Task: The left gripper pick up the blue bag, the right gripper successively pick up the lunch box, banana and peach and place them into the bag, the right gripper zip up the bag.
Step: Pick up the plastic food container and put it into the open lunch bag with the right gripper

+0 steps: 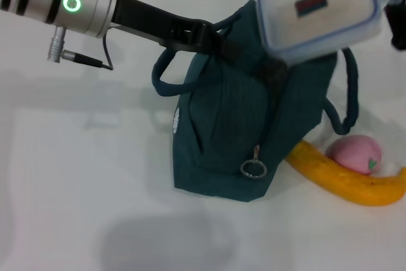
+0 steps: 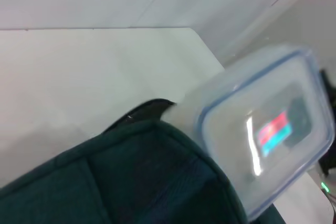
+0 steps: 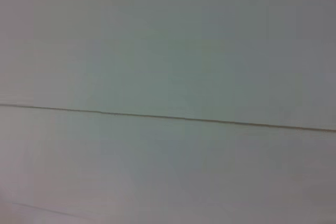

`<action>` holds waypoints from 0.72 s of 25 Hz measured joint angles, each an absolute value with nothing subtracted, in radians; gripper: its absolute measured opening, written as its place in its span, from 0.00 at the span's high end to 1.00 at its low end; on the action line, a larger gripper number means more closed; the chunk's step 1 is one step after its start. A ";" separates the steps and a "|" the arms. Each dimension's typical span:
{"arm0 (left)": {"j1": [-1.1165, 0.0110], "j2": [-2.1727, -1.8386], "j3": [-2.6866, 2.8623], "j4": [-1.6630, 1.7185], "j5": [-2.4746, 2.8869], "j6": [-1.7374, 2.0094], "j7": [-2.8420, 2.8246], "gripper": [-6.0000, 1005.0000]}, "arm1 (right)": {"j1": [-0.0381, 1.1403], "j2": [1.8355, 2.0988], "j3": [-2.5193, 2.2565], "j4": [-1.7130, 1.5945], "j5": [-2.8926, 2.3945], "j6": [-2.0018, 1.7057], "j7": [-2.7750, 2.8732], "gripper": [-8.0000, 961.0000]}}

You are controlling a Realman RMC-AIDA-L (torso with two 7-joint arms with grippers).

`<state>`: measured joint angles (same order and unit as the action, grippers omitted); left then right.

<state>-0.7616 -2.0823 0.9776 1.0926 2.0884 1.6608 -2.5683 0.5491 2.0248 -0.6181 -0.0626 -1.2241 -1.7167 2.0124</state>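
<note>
Head view alone shows banana [image 1: 346, 182] and peach [image 1: 355, 153] — beside the blue bag [image 1: 235, 125].

We counted one blue bag [image 1: 235, 131], standing on the white table [image 1: 76, 176]. It carried two loop handles and one metal ring pull [image 1: 253, 168] on its zipper. We logged one lunch box [image 1: 320, 11], with one red-and-blue sticker on its lid. Fruit came to two pieces: one banana [image 1: 342, 181] and one peach [image 1: 355, 153]. We saw one silver arm segment with one green ring light [image 1: 72, 3]. Four task items in all.
</note>
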 joint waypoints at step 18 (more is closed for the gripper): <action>-0.769 -2.084 0.983 1.087 2.094 1.653 -2.563 0.95 | 0.532 2.025 -0.878 -0.142 -1.229 -1.669 1.826 0.87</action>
